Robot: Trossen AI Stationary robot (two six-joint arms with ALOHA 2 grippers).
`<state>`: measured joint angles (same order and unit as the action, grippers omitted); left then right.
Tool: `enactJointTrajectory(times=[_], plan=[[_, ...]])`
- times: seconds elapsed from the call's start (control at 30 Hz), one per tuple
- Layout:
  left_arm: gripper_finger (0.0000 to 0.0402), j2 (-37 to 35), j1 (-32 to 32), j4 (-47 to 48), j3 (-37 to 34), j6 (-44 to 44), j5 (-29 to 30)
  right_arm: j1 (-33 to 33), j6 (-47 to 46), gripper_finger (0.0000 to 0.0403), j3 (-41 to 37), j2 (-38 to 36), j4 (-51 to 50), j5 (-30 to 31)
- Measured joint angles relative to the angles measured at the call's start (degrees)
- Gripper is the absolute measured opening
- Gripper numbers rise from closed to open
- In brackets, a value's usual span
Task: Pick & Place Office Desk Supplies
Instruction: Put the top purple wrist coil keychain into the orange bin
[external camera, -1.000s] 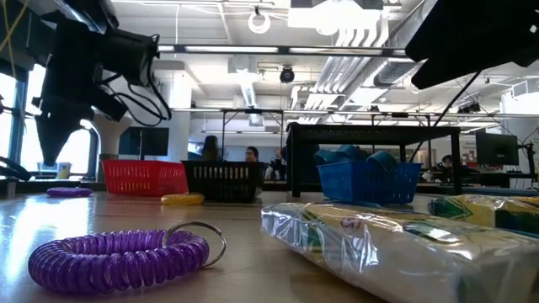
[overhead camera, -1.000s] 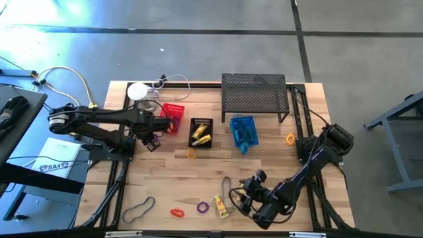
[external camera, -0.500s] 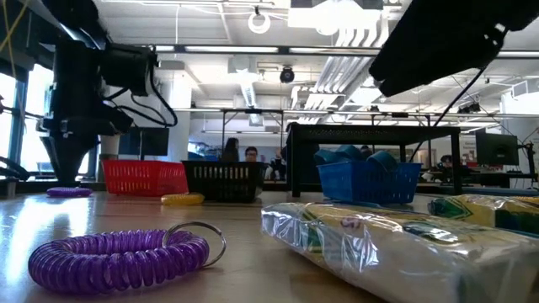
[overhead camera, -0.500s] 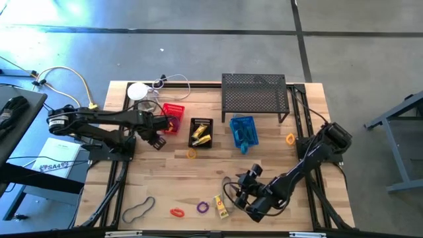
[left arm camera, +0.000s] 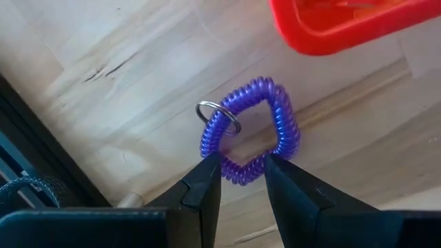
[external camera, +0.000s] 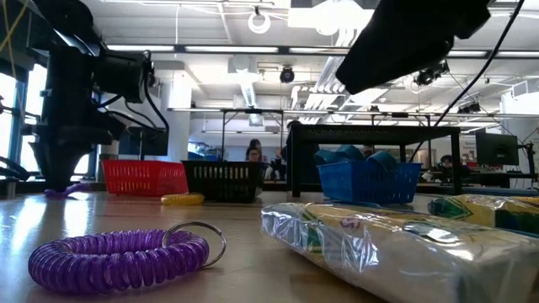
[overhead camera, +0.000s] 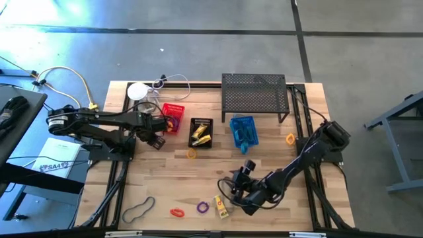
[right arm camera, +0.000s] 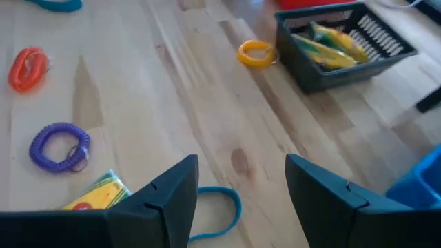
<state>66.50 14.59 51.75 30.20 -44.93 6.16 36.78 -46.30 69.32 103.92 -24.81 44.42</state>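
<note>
A purple coil ring with a key ring (left arm camera: pixel 251 131) lies flat on the wood beside the red basket (overhead camera: pixel 173 118). My left gripper (left arm camera: pixel 241 171) points down over it, open, with one finger on each side of the coil's near stretch. In the low view the left gripper (external camera: pixel 59 172) reaches down to the table top. My right gripper (right arm camera: pixel 241 200) hangs open near the table's front (overhead camera: pixel 236 185), above a rubber-band loop (right arm camera: pixel 219 205). A second purple coil (overhead camera: pixel 203 207), a red coil (overhead camera: pixel 176 212) and a yellow packet (overhead camera: pixel 220 206) lie near the front edge. My left gripper comes from above with its fingers (left arm camera: pixel 207 180) astride the coil's near stretch (left arm camera: pixel 238 173), which lies on the table. Whether the fingers touch the coil, I cannot tell.
A black basket (overhead camera: pixel 201 132) with yellow pieces, a blue basket (overhead camera: pixel 242 132) and a black mesh shelf (overhead camera: pixel 254 92) stand in the far half. A yellow ring (overhead camera: pixel 192 153), an orange ring (overhead camera: pixel 290 139) and a dark loop (overhead camera: pixel 139 209) lie loose. A white round object (overhead camera: pixel 137 91) sits far left.
My left gripper has sunk toward the purple coil by the red basket and rolled about its own line. My right gripper has swung toward the table's left edge along the front and rolled too. No object has moved.
</note>
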Motion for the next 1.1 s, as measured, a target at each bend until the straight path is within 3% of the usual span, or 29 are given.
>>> enactJointTrajectory(times=[0.27, 0.67, 0.8, 0.97, 1.1], plan=[[0.0111, 1.51, -0.61, -0.98, -0.19, -2.63, 0.28, -1.76, 3.24, 0.0205, 0.0, 0.0, 2.76, -3.91], [0.0108, 9.7, -3.51, -1.01, -1.14, -3.17, 0.47, -1.65, 4.35, 0.0205, 0.0, 0.0, 2.81, -4.33], [0.008, 9.79, -4.24, -1.33, -1.16, -3.41, 0.4, -1.52, 4.02, 0.0205, 0.0, 0.0, 2.87, -5.55], [0.0017, 9.88, -5.64, -1.92, -1.22, -3.47, 0.19, -1.39, 2.16, 0.0205, 0.0, 0.01, 2.99, -7.27], [0.0003, 9.92, -6.39, -2.07, -1.23, -3.47, 0.3, -0.68, 1.37, 0.0205, 0.0, 0.0, 3.0, -7.23]])
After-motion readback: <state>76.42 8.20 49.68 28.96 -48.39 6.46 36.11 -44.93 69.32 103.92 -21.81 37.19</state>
